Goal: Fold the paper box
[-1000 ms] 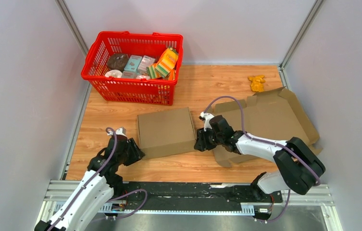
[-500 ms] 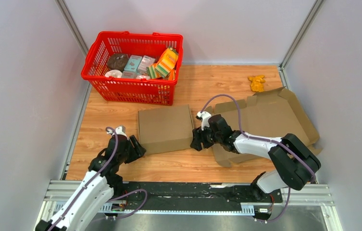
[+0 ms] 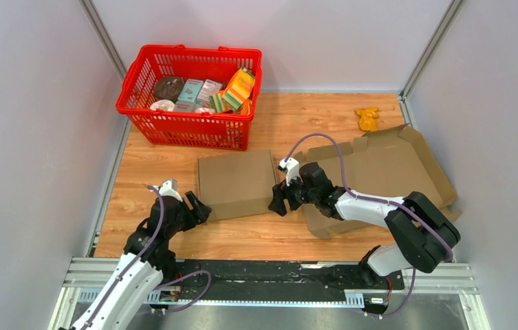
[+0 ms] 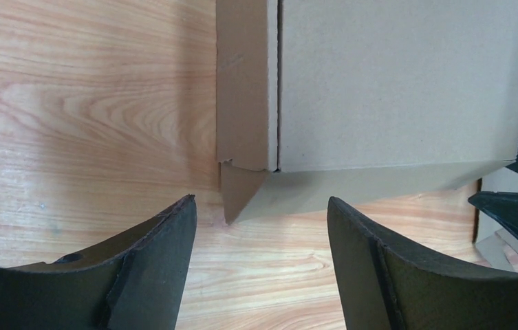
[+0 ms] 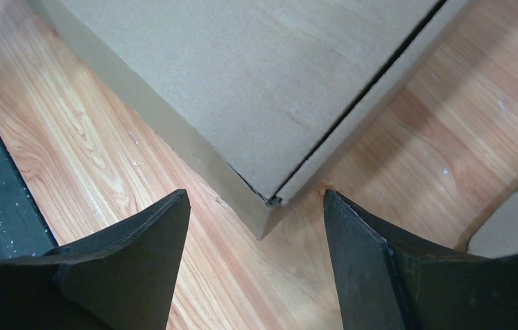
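A folded, closed brown paper box (image 3: 236,183) lies flat on the wooden table; it also shows in the left wrist view (image 4: 393,89) and the right wrist view (image 5: 242,75). My left gripper (image 3: 197,208) is open and empty, just off the box's near left corner (image 4: 232,203). My right gripper (image 3: 276,201) is open and empty, just off the box's near right corner (image 5: 266,213). Neither touches the box.
A red basket (image 3: 188,127) with several packaged goods stands at the back left. A second, unfolded flat cardboard box (image 3: 386,172) lies to the right under my right arm. A small yellow toy (image 3: 367,118) sits at the back right.
The box has shifted slightly toward the back. My right gripper moved left and up along its right side, and my left gripper moved slightly toward the back at the near left corner.
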